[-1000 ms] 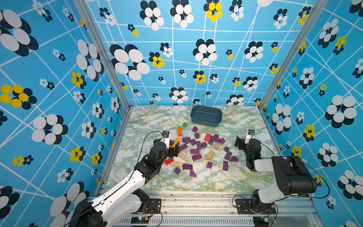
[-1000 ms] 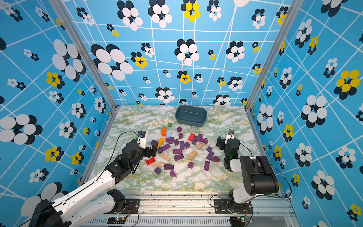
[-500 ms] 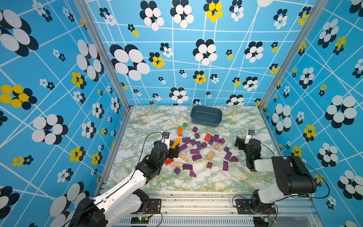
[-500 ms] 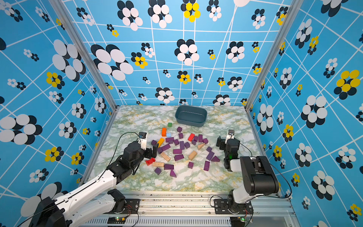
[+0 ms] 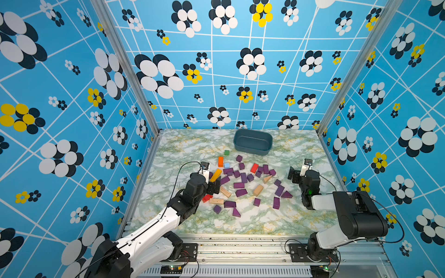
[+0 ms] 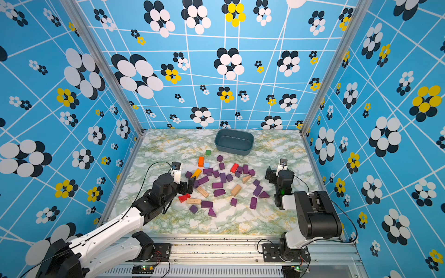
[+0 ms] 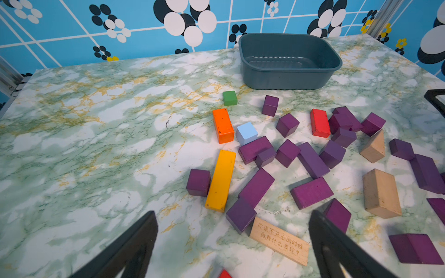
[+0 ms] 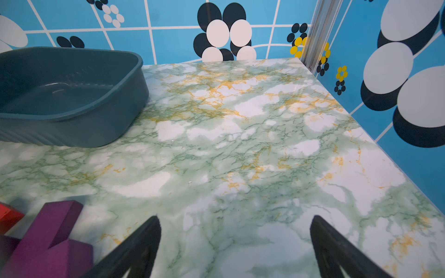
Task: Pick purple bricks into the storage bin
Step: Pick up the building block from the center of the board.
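Marble-pattern table (image 5: 183, 154): layout same as a second ago, no block has shifted.

Left arm (image 5: 154, 226): the only mover. It has crept right and slightly nearer, into the left edge of the pile. Right arm (image 5: 356, 216): same pose as before, parked right of the pile.

Storage bin (image 5: 251, 150) sits at far centre, upright, nothing inside it in both top views. It is well apart from both arms.

Purple bricks (image 5: 243, 179): all on the table, scattered mid-table just near of the bin and mixed with tan, red, orange, green and light blue blocks. None is lifted.

Left gripper (image 5: 214, 187): jaws spread wide, nothing clamped. Yellow bar (image 5: 215, 175) is just far of it, small red block (image 5: 207, 197) just near. In the left wrist view one purple cube (image 7: 240, 214) and the inscribed tan block (image 7: 279, 240) lie in the gap ahead of the fingertips. The fingers touch neither.

Right gripper (image 5: 295, 174): also spread wide and holding nothing, with bare table between the fingers in the right wrist view. A purple brick (image 8: 55, 223) lies off to its left.
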`<control>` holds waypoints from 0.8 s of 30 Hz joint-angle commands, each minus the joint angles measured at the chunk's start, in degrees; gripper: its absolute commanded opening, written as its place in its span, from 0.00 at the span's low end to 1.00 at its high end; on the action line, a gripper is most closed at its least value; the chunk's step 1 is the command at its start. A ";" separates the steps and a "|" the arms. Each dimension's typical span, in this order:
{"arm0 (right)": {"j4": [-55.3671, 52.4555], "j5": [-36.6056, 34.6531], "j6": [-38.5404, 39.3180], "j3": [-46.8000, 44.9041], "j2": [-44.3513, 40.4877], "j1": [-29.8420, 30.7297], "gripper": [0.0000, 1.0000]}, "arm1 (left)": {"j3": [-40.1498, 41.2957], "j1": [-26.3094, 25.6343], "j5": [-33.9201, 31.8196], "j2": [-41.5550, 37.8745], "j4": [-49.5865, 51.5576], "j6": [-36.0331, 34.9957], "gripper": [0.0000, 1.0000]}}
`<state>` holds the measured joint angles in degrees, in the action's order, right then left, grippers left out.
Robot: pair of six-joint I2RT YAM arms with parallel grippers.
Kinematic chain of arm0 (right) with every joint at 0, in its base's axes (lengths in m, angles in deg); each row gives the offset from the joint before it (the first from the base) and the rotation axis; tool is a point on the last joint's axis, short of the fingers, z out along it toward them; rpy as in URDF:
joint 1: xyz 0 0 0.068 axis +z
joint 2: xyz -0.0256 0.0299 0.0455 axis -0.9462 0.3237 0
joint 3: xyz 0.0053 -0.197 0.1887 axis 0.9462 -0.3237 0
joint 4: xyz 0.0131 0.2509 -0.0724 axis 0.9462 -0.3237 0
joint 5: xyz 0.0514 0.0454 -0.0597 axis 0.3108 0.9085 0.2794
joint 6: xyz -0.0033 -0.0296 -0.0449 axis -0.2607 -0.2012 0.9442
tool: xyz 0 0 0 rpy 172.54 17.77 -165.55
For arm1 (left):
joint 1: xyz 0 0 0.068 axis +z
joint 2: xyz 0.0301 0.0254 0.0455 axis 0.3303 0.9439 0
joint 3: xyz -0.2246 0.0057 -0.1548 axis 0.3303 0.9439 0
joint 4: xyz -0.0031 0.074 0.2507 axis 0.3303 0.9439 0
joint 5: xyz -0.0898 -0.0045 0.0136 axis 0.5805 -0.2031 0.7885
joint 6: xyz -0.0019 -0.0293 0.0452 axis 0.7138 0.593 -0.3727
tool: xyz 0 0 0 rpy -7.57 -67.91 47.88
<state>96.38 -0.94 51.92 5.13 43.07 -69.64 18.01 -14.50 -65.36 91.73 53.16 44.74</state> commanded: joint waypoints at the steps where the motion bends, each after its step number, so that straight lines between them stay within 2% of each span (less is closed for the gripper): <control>1: 1.46 0.60 0.62 0.95 0.60 0.22 0.99 | -0.27 0.53 1.96 0.59 -1.19 -0.45 1.00; 6: 1.49 0.59 0.60 0.95 0.66 0.20 0.99 | -2.88 0.89 3.60 0.46 2.17 -1.36 1.00; 17: 0.93 0.66 0.52 1.17 0.56 0.20 0.99 | -1.27 2.11 7.69 2.94 -2.64 -0.07 1.00; 24: 1.05 1.38 -0.26 1.15 0.52 -0.51 0.99 | -0.56 2.49 8.67 3.16 -2.03 2.23 1.00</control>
<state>96.36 -0.44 51.89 5.13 43.07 -69.77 16.86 -12.57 -58.02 94.73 52.27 45.51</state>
